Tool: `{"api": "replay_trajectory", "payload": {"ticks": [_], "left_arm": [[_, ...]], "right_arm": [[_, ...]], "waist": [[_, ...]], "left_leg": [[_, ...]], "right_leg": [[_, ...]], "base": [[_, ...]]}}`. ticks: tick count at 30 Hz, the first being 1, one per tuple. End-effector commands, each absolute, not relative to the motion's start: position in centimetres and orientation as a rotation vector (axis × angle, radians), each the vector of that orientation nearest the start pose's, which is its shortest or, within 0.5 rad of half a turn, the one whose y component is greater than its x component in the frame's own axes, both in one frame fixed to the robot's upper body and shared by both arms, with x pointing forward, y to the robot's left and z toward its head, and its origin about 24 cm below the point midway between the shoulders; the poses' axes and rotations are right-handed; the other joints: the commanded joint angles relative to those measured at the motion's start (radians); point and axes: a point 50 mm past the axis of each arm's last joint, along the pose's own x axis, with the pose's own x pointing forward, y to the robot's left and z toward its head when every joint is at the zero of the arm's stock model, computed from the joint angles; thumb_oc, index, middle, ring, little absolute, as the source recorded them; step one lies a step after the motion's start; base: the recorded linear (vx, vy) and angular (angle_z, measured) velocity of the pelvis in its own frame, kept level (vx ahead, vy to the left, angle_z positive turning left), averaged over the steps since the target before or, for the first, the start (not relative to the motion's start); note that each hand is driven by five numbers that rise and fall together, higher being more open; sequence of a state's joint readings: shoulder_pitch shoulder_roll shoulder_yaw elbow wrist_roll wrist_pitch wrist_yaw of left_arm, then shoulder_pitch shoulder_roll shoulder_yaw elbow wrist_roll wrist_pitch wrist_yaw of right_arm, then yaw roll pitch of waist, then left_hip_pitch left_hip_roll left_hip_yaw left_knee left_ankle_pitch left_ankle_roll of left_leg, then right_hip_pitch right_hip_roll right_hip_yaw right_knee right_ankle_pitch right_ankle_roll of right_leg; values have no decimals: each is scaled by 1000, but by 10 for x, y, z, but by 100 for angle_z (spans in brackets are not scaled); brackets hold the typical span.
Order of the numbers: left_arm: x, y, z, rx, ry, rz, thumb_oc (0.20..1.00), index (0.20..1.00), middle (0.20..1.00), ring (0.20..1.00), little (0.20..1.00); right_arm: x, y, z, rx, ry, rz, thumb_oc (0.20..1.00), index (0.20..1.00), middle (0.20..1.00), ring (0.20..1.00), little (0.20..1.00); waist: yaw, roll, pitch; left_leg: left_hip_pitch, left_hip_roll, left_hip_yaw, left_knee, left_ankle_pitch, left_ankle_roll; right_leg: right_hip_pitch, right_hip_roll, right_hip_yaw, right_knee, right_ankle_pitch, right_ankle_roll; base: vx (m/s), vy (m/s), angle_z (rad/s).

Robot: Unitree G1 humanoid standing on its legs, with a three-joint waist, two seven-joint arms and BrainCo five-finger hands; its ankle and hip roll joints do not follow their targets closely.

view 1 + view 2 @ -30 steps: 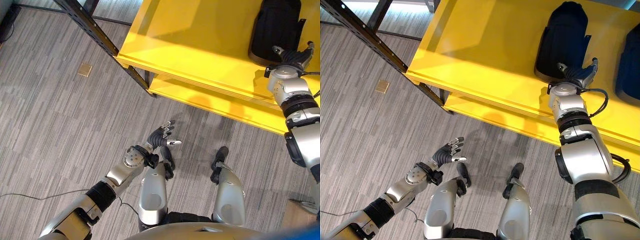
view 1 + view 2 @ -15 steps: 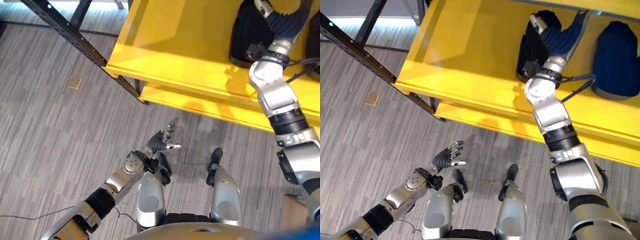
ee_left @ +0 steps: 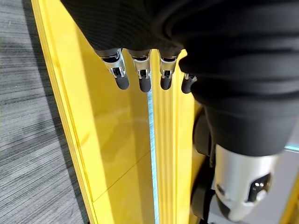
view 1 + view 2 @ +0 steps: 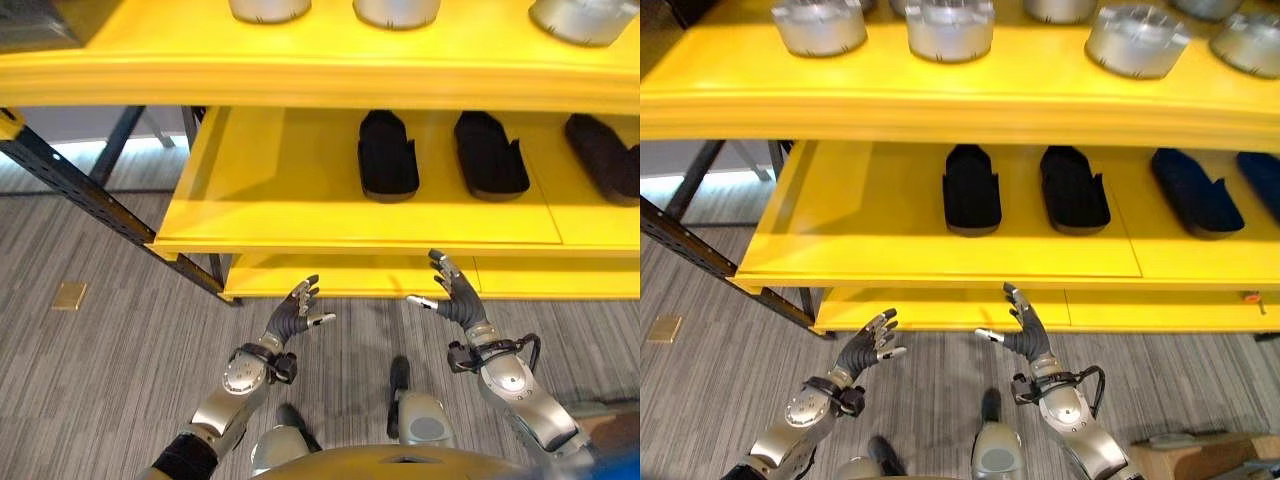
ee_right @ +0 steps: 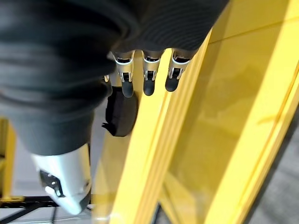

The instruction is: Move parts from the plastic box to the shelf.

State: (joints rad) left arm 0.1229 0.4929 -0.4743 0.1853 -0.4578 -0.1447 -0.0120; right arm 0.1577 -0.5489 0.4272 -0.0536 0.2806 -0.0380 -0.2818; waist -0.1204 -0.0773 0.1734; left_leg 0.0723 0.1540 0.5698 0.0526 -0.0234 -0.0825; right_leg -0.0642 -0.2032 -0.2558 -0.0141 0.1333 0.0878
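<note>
Both sets of fingers hang spread, holding nothing: left hand (image 4: pixel 296 316) and right hand (image 4: pixel 455 297) hover below the yellow shelf (image 4: pixel 300 235), where black parts (image 4: pixel 387 155) already sit. Between carries, I judge; next, find the box.

The floor (image 4: pixel 90 360) is grey with thin stripes. A small tan square (image 4: pixel 69 295) lies flat on it, off to the left. A dark metal bar (image 4: pixel 80 190) with holes slants across above the square.
</note>
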Motion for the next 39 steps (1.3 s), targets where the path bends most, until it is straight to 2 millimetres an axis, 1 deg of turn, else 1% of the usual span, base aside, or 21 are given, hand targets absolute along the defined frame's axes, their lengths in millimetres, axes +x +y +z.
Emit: {"api": "replay_trajectory", "payload": {"ticks": [1,2,3,4,6,7,10,13,14,15,16,18,19,20,23,28,30,33,34,36,39], "left_arm": [[200,150,-14,36,233,-434,1000,1000,1000,1000,1000],[202,152,-17,52,241,-428,1000,1000,1000,1000,1000],[203,152,-18,60,237,-420,1000,1000,1000,1000,1000],[205,155,-19,76,235,-399,1000,1000,1000,1000,1000],[205,157,-19,82,233,-391,1000,1000,1000,1000,1000],[207,162,-18,86,233,-380,1000,1000,1000,1000,1000],[207,168,-19,68,240,-362,1000,1000,1000,1000,1000],[203,175,-22,47,248,-327,1000,1000,1000,1000,1000],[199,181,-23,37,256,-293,1000,1000,1000,1000,1000],[197,184,-23,33,262,-276,1000,1000,1000,1000,1000],[190,192,-29,2,269,-183,1000,1000,1000,1000,1000],[187,193,-31,-1,272,-166,1000,1000,1000,1000,1000],[187,193,-31,-3,272,-161,1000,1000,1000,1000,1000],[187,195,-31,-14,270,-141,1000,1000,1000,1000,1000],[186,199,-30,-8,266,-138,1000,1000,1000,1000,1000],[185,201,-28,-14,266,-140,1000,1000,1000,1000,1000],[187,200,-25,-22,255,-144,1000,1000,1000,1000,1000],[189,199,-22,-18,245,-151,1000,1000,1000,1000,1000],[193,197,-19,-28,237,-146,1000,1000,1000,1000,1000],[199,195,-15,-24,219,-145,1000,1000,1000,1000,1000],[203,191,-12,-29,201,-146,1000,1000,1000,1000,1000]], "right_arm": [[231,-179,50,-232,-38,58,1000,1000,1000,1000,1000],[228,-181,38,-235,-8,27,1000,1000,1000,1000,1000],[228,-182,35,-218,8,18,1000,1000,1000,1000,1000],[231,-180,32,-228,8,28,1000,1000,1000,1000,1000],[232,-179,32,-230,8,33,1000,1000,1000,1000,1000],[233,-181,32,-236,10,25,1000,1000,1000,1000,1000],[234,-187,32,-245,17,3,1000,1000,1000,1000,1000],[237,-189,35,-265,15,-1,1000,1000,1000,1000,1000],[238,-190,37,-282,22,8,1000,1000,1000,1000,1000],[240,-190,38,-294,25,14,1000,1000,1000,1000,1000],[243,-191,37,-345,41,45,1000,1000,1000,1000,1000],[242,-194,37,-369,54,33,1000,1000,1000,1000,1000],[242,-194,37,-372,55,34,1000,1000,1000,1000,1000],[239,-204,35,-407,71,11,1000,1000,1000,1000,1000],[235,-220,33,-453,95,-43,1000,1000,1000,1000,1000],[228,-239,31,-516,105,-111,1000,1000,1000,1000,1000],[223,-252,32,-554,104,-156,1000,1000,1000,1000,1000],[220,-263,32,-568,110,-205,1000,1000,1000,1000,1000],[218,-271,33,-568,101,-229,1000,1000,1000,1000,1000],[219,-271,34,-561,88,-234,1000,1000,1000,1000,1000],[221,-268,35,-554,69,-241,1000,1000,1000,1000,1000]], "waist": [[-2,53,74],[-6,44,74],[-5,42,76],[4,41,82],[7,43,83],[9,47,81],[17,55,73],[31,56,66],[43,51,59],[51,47,58],[82,6,56],[87,0,57],[87,1,57],[73,0,58],[55,1,62],[32,-3,64],[16,-4,63],[-2,-4,60],[-17,0,56],[-25,4,49],[-27,9,43]], "left_leg": [[20,-16,-82,-45,29,47],[39,-25,-64,-80,37,52],[45,-24,-53,-91,39,48],[55,-19,-11,-99,43,42],[54,-19,1,-100,46,45],[40,-22,10,-88,46,56],[14,-18,14,-50,34,75],[4,-7,26,-7,9,96],[-3,2,41,19,-2,103],[-8,14,49,33,2,97],[-52,85,107,101,27,52],[-60,111,120,114,39,33],[-58,116,121,115,41,30],[-53,134,128,109,57,11],[-46,147,135,109,76,-11],[-33,159,139,110,93,-30],[-28,179,139,117,120,-51],[-19,200,141,124,144,-71],[-4,220,140,125,174,-94],[12,236,134,121,202,-116],[19,238,114,112,225,-131]], "right_leg": [[38,-25,24,147,-114,107],[19,-49,18,125,-51,143],[2,-63,4,122,-24,153],[-18,-71,-43,147,-4,158],[-23,-66,-54,173,-15,156],[-28,-48,-55,239,-54,142],[-29,-31,-54,348,-143,106],[-30,-50,-77,439,-193,83],[-20,-53,-99,454,-238,71],[3,-46,-115,424,-249,61],[124,-19,-208,199,-204,55],[151,-14,-225,140,-178,55],[154,-10,-224,131,-173,55],[156,-5,-217,104,-156,58],[156,16,-207,79,-144,51],[152,38,-194,52,-134,39],[148,55,-182,38,-131,28],[145,69,-170,27,-133,18],[143,88,-158,12,-133,7],[142,100,-149,-2,-132,-2],[139,111,-139,-7,-135,-10]], "base": [[-169,356,-13],[-196,260,-26],[-292,236,-69],[-194,84,-77],[-164,54,-104],[-173,39,-104],[-121,3,-52],[-94,-73,-36],[-91,-208,-112],[-83,-601,-118],[-55,-593,-122],[-39,-403,-150],[-54,-290,-233],[-56,-297,-180],[-41,-288,-89],[-11,-261,-74],[14,-354,-31],[14,-328,-48],[20,-437,-66],[14,-336,-50],[17,-175,-53]]}}
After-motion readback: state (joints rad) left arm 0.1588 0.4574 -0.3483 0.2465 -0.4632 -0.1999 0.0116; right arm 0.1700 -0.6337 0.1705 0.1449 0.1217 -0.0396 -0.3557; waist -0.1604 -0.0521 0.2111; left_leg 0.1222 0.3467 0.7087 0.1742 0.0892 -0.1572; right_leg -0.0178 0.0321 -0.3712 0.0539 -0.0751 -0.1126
